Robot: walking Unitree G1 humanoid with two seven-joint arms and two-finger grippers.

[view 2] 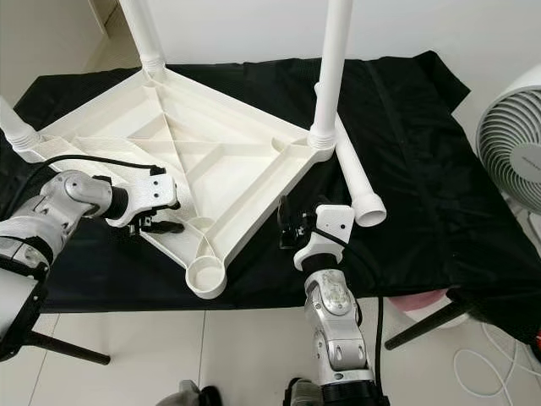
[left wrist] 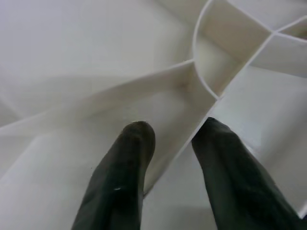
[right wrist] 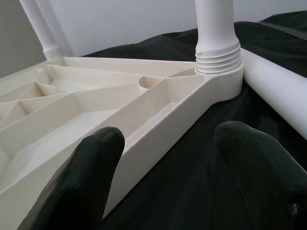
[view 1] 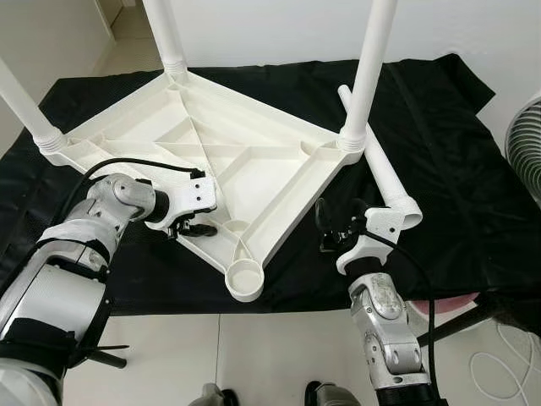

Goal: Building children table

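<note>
One leg left to fit on the little table.

The tabletop [view 1: 211, 152] lies upside down on the black cloth [view 1: 439, 152], with three legs already standing up in it. The last leg [view 1: 380, 161] lies flat just beside the tabletop, its long side pointing away from the robot. The right gripper [view 1: 338, 222] is nearer to it, jaws open wide and holding nothing. The left gripper [view 1: 196, 227] rests on the tabletop, jaws a little open around a thin rib [left wrist: 187, 139], near the empty socket [view 1: 245, 279].
</note>
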